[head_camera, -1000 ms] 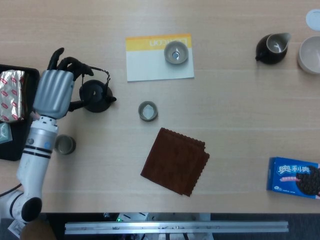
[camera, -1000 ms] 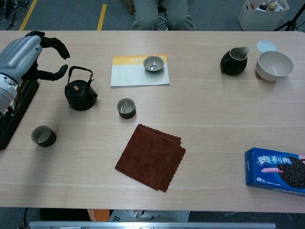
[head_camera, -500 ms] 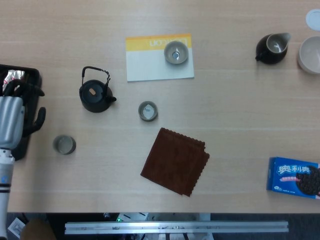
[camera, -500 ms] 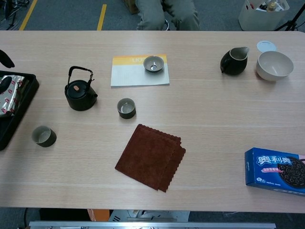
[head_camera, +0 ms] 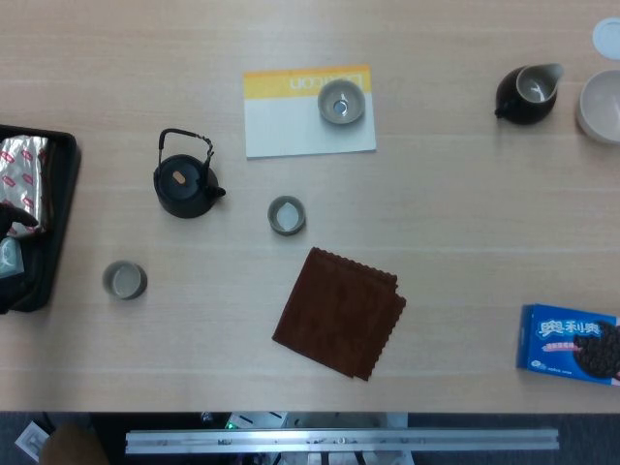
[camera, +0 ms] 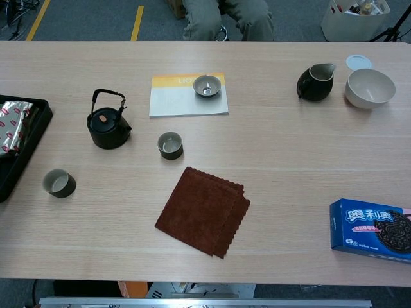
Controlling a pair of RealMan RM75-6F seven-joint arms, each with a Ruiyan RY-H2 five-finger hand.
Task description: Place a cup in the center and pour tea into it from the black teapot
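Only the left hand's fingertips are in view now; the hand has withdrawn from beside the black iron teapot (head_camera: 186,182), which stands upright left of the small grey ceramic cup (head_camera: 287,214), near centre. Pouring looks finished.

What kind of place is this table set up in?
Probably an office or lab staged for tea serving, not a home. A black teapot and cup sit on a long wooden table, and someone sits on a chair beyond it on grey floor with yellow tape.
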